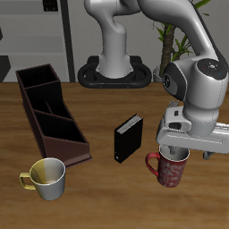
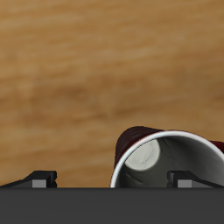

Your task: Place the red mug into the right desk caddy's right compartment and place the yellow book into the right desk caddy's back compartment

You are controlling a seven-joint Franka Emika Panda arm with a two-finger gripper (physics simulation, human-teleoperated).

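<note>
— Where's the red mug [image 1: 168,169] right now?

— Upright on the wooden table [image 1: 98,192], near the front edge, well apart from the right desk caddy [image 1: 51,114]. The gripper [image 1: 175,154] sits directly over it, low enough that the hand hides the back of the rim. The handle pokes out on the side facing the black book [image 1: 129,139].

— Are the fingers on it?

— Hard to say. In the exterior view one fingertip shows in the mug's mouth and the other outside the mug, to its right. The wrist view shows the two fingers [image 2: 39,179] spread wide, one of them over the mug's grey inside — but whether either one touches the mug [image 2: 162,159], I cannot tell. They're apart, anyway, not pressed together.

— And the inside of the mug?

— Greyish from the wrist camera, with the far part cut off by the picture's edge and the gripper body.

— The caddy?

— Long, dark brown, running back from the front edge, all three sections showing only bare floor (the slanted walls hide part of each floor). A yellow-and-white mug [image 1: 47,176] stands just beside its nearer end.

— The yellow book?

— I can't make one out — only the black book, standing upright between caddy and red mug.
</note>
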